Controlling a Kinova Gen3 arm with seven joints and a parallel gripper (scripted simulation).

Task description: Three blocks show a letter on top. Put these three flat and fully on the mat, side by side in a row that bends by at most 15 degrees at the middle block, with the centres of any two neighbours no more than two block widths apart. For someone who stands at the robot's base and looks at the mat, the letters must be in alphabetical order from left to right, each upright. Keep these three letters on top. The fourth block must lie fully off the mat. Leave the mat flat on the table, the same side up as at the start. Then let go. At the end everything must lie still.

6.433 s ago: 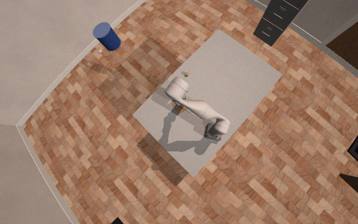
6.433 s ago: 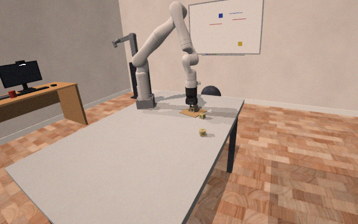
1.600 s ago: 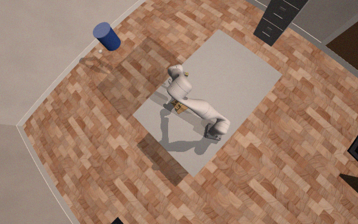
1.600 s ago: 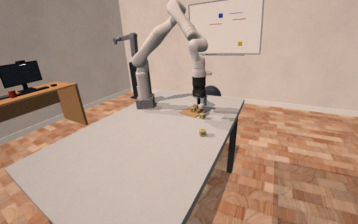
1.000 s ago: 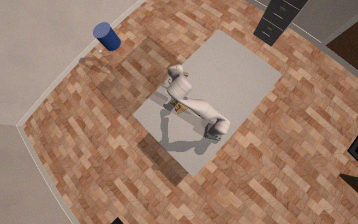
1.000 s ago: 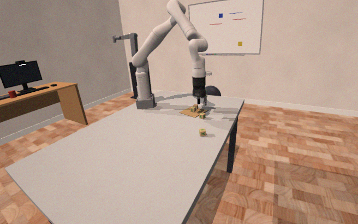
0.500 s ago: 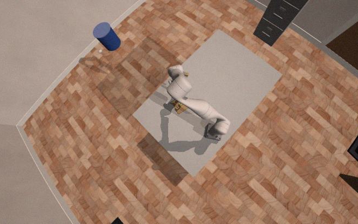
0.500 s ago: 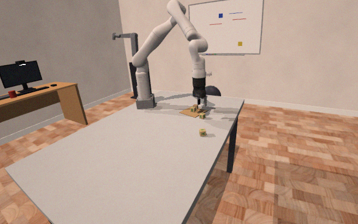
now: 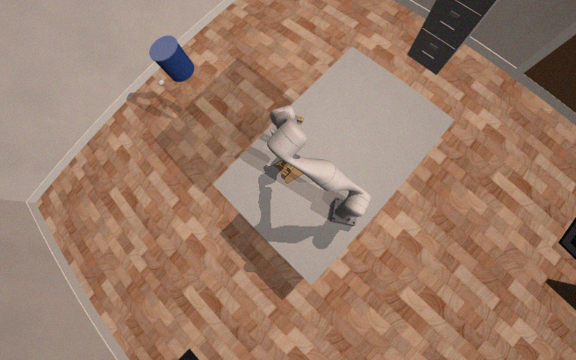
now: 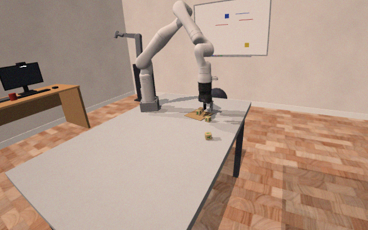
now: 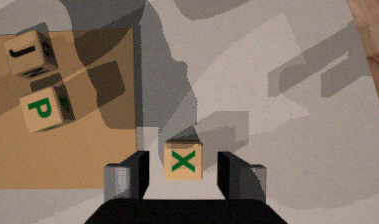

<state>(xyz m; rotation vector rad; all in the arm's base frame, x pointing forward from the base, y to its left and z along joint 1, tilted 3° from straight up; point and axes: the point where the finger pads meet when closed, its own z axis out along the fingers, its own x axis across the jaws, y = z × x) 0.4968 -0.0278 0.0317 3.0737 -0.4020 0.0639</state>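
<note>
In the wrist view my gripper (image 11: pixel 183 168) is open, its two dark fingers on either side of the X block (image 11: pixel 183 160), which stands on the grey table just off the mat's edge. The brown mat lies to the left with the P block (image 11: pixel 44 108) and the J block (image 11: pixel 30 52) on it, both turned at an angle. In the exterior view the gripper (image 10: pixel 207 107) hangs low over the mat's (image 10: pixel 198 115) far side, with the X block (image 10: pixel 207 118) beside the mat. The fourth block (image 10: pixel 208 136) lies apart on the table, nearer the camera.
The table's right edge (image 10: pixel 241 125) is close to the blocks, and wooden floor shows past it in the wrist view (image 11: pixel 372 45). The arm's base (image 10: pixel 149 106) stands at the table's far left. A desk with a monitor (image 10: pixel 19 75) stands off to the left.
</note>
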